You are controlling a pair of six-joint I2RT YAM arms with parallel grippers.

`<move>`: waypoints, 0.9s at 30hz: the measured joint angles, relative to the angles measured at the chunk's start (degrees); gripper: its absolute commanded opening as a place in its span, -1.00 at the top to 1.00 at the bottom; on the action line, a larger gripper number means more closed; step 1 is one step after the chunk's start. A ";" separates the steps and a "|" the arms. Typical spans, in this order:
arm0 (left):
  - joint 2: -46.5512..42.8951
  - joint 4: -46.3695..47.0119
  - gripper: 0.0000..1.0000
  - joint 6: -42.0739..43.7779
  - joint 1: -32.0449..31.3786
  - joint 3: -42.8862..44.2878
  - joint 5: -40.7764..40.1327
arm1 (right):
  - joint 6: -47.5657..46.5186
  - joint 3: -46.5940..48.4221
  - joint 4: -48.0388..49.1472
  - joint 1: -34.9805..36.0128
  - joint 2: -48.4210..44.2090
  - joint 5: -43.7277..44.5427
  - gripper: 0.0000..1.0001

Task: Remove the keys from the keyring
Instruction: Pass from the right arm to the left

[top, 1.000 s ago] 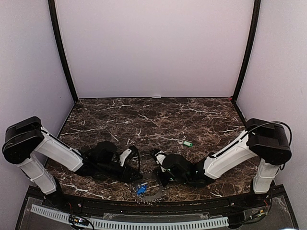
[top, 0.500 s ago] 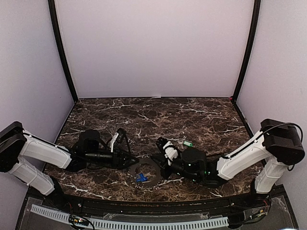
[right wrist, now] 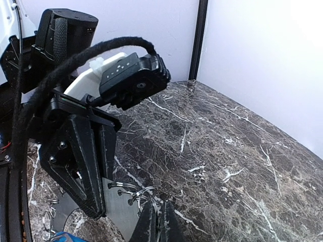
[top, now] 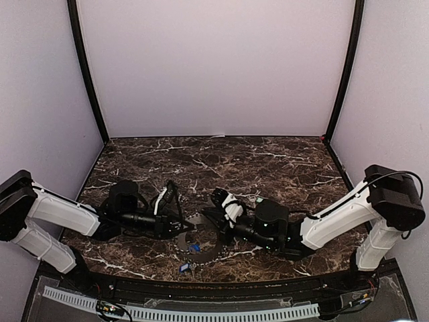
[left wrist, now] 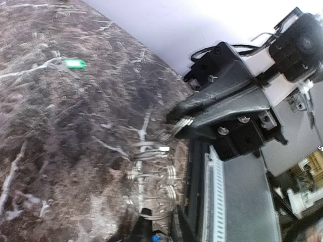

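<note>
Flat toothed keyring (top: 208, 253), blue key (top: 194, 247) inside; green key (left wrist: 74, 63) well apart.

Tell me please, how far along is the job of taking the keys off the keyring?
Done: the green key lies loose on the table; a stray blue key seems to be off too. In hand: the right gripper pinches the keyring, and the left gripper is at its rim. Left: a second blue key on the ring.

a robot test booth in a lab: dark marble-look tabletop (top: 268, 157) boxed in by plain pale walls (top: 214, 67), black frame posts (top: 87, 74), slotted cable duct (top: 201, 312) along the front.
</note>
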 measured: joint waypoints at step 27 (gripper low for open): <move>-9.07 30.38 1.00 6.93 0.96 -5.75 -10.71 | 10.84 -0.94 -1.57 -2.32 -16.63 -4.76 -0.75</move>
